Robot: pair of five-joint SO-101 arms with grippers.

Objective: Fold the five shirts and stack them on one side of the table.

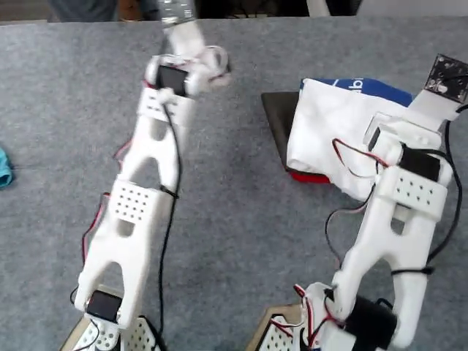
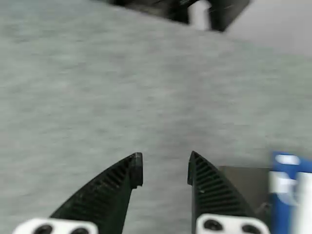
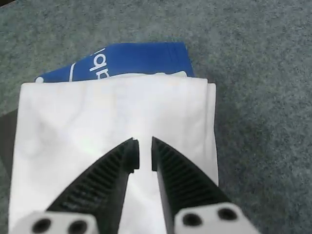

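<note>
A folded white shirt [image 1: 329, 124] tops a stack at the right of the grey table, with a blue shirt [image 1: 373, 86], a red one [image 1: 307, 176] and a dark one [image 1: 278, 121] showing beneath it. My right gripper [image 3: 144, 146] hovers over the white shirt [image 3: 97, 112], its fingers a narrow gap apart with nothing between them; the blue shirt [image 3: 131, 58] peeks out beyond. My left gripper [image 2: 165, 168] is open and empty above bare table at the far edge [image 1: 178, 16], left of the stack. The stack's dark shirt [image 2: 243, 178] and blue shirt [image 2: 287, 180] sit beneath the white one.
A bit of teal cloth [image 1: 4, 168] lies at the table's left edge. Grey table surface [image 1: 234, 219] stretches between the two arms. Dark furniture legs [image 2: 214, 12] stand beyond the far edge.
</note>
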